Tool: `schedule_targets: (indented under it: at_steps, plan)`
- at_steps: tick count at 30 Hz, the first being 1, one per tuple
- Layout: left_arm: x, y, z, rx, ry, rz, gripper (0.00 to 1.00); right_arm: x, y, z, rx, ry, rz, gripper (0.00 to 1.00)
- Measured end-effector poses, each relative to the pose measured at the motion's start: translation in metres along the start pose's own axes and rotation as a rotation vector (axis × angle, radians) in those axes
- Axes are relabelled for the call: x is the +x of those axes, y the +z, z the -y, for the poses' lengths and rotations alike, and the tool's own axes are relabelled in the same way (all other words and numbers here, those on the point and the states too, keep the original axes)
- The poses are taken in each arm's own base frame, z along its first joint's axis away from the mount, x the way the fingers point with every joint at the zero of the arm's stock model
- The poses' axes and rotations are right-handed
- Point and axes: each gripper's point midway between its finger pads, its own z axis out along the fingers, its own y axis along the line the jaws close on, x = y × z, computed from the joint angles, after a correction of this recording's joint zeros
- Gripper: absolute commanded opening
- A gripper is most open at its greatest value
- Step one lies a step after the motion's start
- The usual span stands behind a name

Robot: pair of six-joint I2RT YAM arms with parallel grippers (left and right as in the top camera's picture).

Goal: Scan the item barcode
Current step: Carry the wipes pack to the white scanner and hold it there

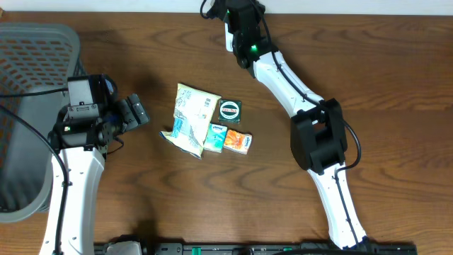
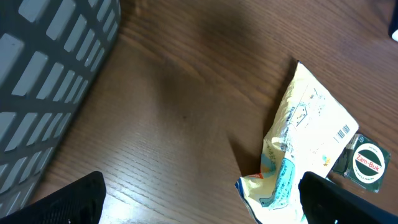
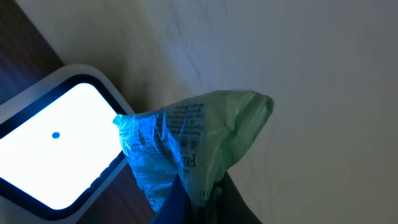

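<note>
Holding the green packet (image 3: 199, 130) up beside the lit scanner (image 3: 56, 155)!
Overhead: right gripper (image 1: 244, 32) at the far edge, left gripper (image 1: 136, 112) near left. Left wrist: jaws wide, empty. Right wrist: jaws pinched on crinkly film. It looks light, soft and slippery, best taken by a folded edge.

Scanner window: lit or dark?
Lit. The scanner window glows white in the right wrist view, and blue light tints the green packet next to it.
</note>
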Motion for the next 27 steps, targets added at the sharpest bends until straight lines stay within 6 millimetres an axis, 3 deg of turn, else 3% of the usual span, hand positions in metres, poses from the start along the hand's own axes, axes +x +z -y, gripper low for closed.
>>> schedule_targets:
  at_steps: [13,27]
  plan:
    - [0.000,0.000,0.000,0.000,0.000,0.000,0.98,-0.006,0.000,0.013,0.051,0.016,0.021,0.01]
    - [0.000,0.000,0.000,0.000,0.000,0.000,0.98,-0.005,0.000,0.011,0.045,0.046,0.018,0.01]
